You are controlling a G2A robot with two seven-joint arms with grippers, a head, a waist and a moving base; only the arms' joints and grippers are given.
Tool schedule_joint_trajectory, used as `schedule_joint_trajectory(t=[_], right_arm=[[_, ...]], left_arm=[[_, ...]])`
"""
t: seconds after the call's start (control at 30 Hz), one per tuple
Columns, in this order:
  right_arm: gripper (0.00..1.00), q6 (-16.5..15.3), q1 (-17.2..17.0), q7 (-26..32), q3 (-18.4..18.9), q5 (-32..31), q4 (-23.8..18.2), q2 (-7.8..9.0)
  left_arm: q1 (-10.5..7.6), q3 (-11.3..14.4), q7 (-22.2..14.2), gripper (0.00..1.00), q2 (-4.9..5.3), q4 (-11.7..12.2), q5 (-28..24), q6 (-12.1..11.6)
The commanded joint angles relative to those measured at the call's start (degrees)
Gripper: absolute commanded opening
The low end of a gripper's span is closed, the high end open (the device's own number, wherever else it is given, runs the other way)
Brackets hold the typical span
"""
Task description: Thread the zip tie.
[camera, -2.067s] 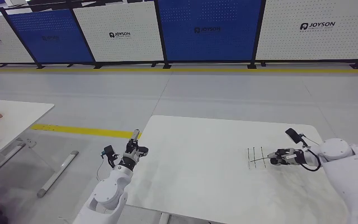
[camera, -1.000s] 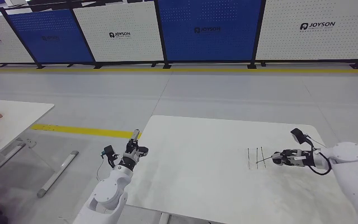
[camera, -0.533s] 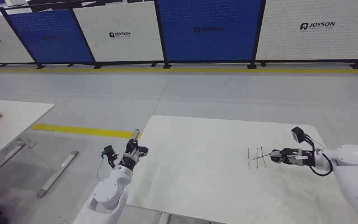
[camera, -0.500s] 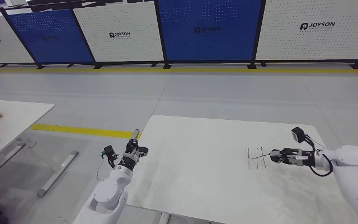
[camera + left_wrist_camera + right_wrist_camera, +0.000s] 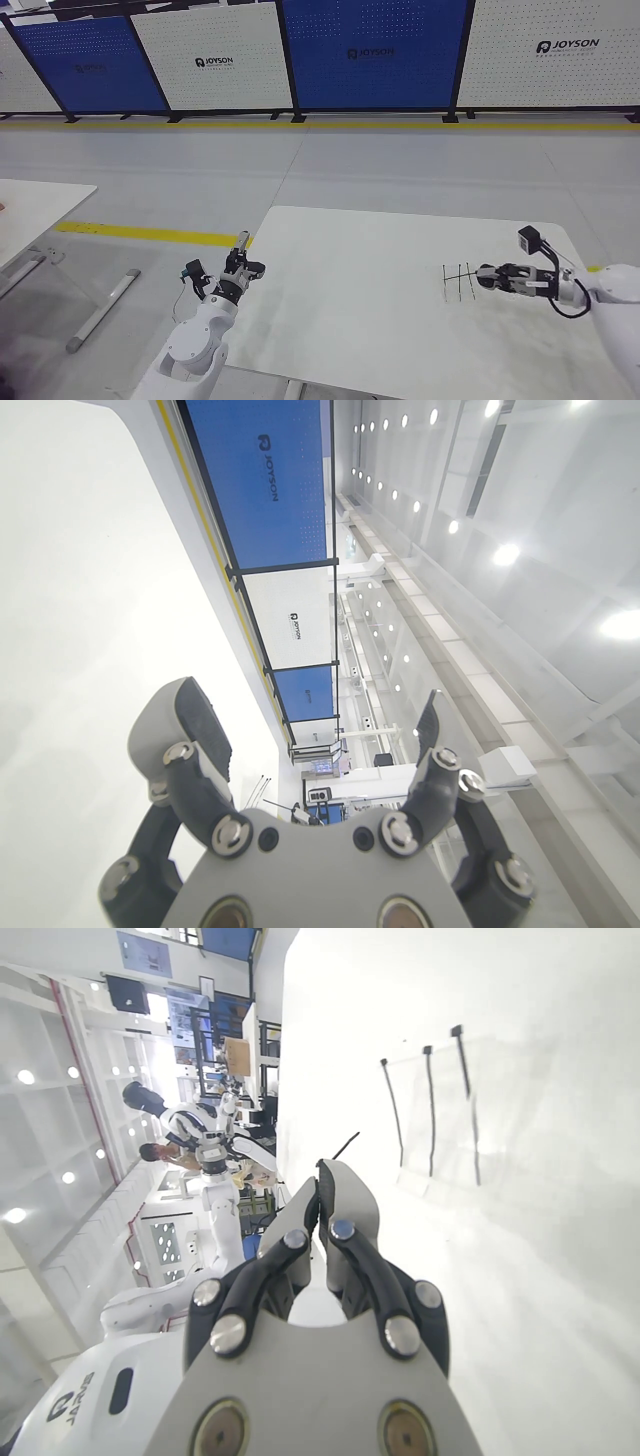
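risks, largest first.
- tabletop (image 5: 380, 300): white and wide. the work sits near its right side and the other arm at its left edge, well apart. any handover means a long reach, and you would likely lose alignment on the way.
- left fingers (image 5: 200, 720): spread wide, holding nothing, at the left edge of the tabletop. threading wants a second grip on the head. with none, the strap has nothing steady to aim at.
- right fingers (image 5: 345, 1198): pressed together on one zip tie (image 5: 348, 1142), over the tabletop just beside the row of spares. a long end pokes past the tips, and you cannot tell which end. a strap this thin may twist or slide in the pinch and point off line.
- three loose ties (image 5: 430, 1113): flat, side by side, heads all on one side. from above, the held zip tie lies across them. lower or push it and you may sweep them askew or snag one.

writing, largest first.
- wall panels (image 5: 370, 50): blue and white, each with a logo and a line of lettering, not copied here.
- right arm shell (image 5: 70, 1403): a small printed mark, likewise not copied.
- the zip tie and the three loose ties: no marking you could make out.
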Motion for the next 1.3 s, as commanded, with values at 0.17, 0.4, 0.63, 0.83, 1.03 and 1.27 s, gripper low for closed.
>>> schedule_joint_trajectory(t=[0.17,0.4,0.63,0.83,1.03,1.27], right_arm=[[0.00,0.00,-14.76,-0.04,6.37,7.45,-22.23,5.18],[0.00,0.00,-25.65,-0.04,9.20,12.58,-35.67,9.18],[0.00,0.00,-25.65,-0.04,9.20,12.58,-35.67,9.18],[0.00,0.38,-27.68,-0.50,8.71,15.99,-38.19,8.94],[0.00,0.00,-35.60,-0.04,15.51,30.95,-45.90,9.57],[0.00,0.05,-43.23,-0.04,19.65,38.57,-53.48,10.29]], left_arm=[[0.00,0.00,0.00,1.00,0.00,0.00,0.00,0.00],[0.00,0.00,0.00,1.00,0.00,0.00,0.00,0.00],[0.00,0.00,0.00,1.00,0.00,0.00,0.00,0.00],[0.00,0.00,0.00,1.00,0.00,0.00,0.00,0.00],[0.00,0.00,0.00,1.00,0.00,0.00,0.00,0.00],[0.00,0.00,0.00,1.00,0.00,0.00,0.00,0.00]])
